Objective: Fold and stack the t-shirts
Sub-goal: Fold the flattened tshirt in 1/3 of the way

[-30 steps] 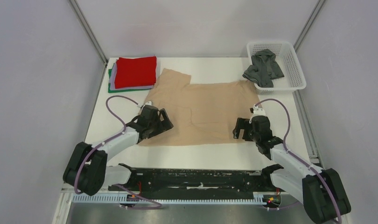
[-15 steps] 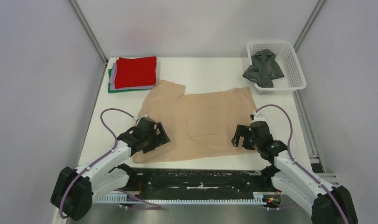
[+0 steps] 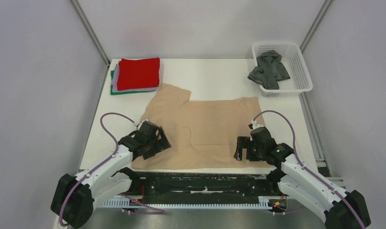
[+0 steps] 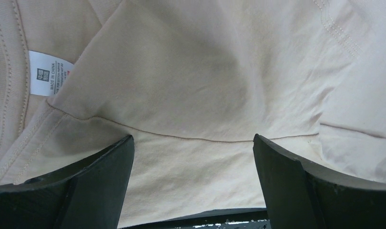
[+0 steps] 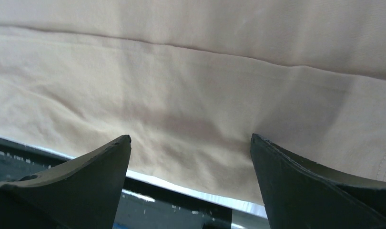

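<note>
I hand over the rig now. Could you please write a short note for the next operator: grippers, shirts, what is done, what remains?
The left gripper is open, jaws spread over the near left part of the tan shirt. The right gripper is open over its near right hem.
Tan shirt: near side folded in, folded side at the table's near edge.
Done: red shirt folded on top of the lavender shirt and the green shirt, far left corner.
Left: fold and stack the tan shirt, then the dark grey shirt, which lies crumpled in the white basket.
</note>
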You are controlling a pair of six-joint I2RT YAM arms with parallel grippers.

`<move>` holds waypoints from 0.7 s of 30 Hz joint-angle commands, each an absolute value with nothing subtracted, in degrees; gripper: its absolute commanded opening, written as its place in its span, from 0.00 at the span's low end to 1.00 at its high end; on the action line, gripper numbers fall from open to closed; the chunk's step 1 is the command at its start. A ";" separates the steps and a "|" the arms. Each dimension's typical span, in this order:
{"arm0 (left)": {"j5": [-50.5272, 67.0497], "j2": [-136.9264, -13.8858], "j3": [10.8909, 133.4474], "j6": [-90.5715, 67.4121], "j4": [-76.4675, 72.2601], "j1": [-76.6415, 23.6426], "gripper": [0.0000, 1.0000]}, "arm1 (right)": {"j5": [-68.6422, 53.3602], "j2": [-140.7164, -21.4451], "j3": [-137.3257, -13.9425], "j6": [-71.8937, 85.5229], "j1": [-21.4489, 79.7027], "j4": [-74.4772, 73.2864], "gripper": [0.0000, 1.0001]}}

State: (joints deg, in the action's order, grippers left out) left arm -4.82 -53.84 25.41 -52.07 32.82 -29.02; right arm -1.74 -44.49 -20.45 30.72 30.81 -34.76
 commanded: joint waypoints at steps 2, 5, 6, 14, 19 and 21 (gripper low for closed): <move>-6.94 -53.60 27.06 -53.00 36.56 -29.22 1.00 | -10.56 -45.22 -17.95 34.17 32.50 -55.29 0.98; -7.07 -52.30 26.86 -53.09 37.77 -29.12 1.00 | -8.97 -46.51 -21.21 32.74 32.58 -52.33 0.98; -6.99 -51.71 27.09 -53.00 38.19 -29.16 1.00 | -7.92 -46.86 -22.76 32.20 32.52 -50.90 0.98; -10.99 -51.14 39.57 -48.88 37.79 -29.10 1.00 | 5.01 -50.52 -40.33 27.69 32.44 -36.92 0.98; -16.00 -63.12 53.44 -43.66 34.08 -28.52 1.00 | 13.43 -57.19 -46.36 23.95 29.62 -31.37 0.98; -17.36 -71.63 60.18 -41.34 33.20 -27.25 1.00 | 11.98 -59.99 -46.63 23.23 24.90 -27.17 0.98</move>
